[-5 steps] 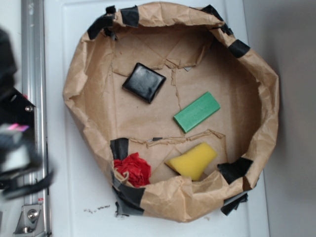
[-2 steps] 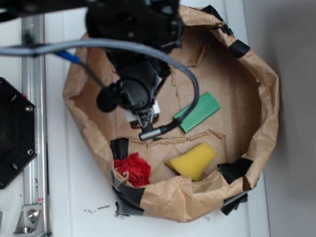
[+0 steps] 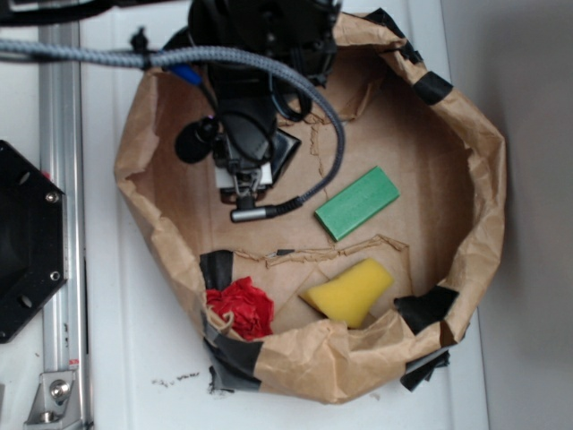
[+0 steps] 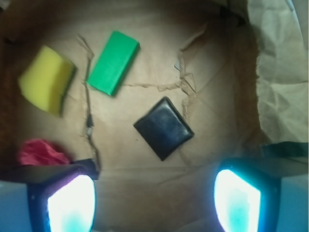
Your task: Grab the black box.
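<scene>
The black box point(image 4: 164, 127) is a small glossy black square lying flat on the brown paper floor, turned like a diamond. In the wrist view it lies just ahead of my gripper point(image 4: 154, 203), between the two lit fingertips point(image 4: 72, 205) and apart from them. The jaws stand wide open and empty. In the exterior view my gripper point(image 3: 243, 170) and arm hang over the box, and only its right corner point(image 3: 289, 149) shows.
A crumpled brown paper bowl point(image 3: 483, 179) with black tape walls everything in. Inside lie a green block point(image 3: 356, 203), a yellow sponge point(image 3: 349, 291) and a red crumpled piece point(image 3: 240, 307). A black hexagonal plate point(image 3: 27, 242) and a metal rail point(image 3: 61, 90) sit at the left.
The arm has swung in from the left over the bowl and now covers the black box. Since 0.4 s ago it has shifted a little towards the top of the view.
</scene>
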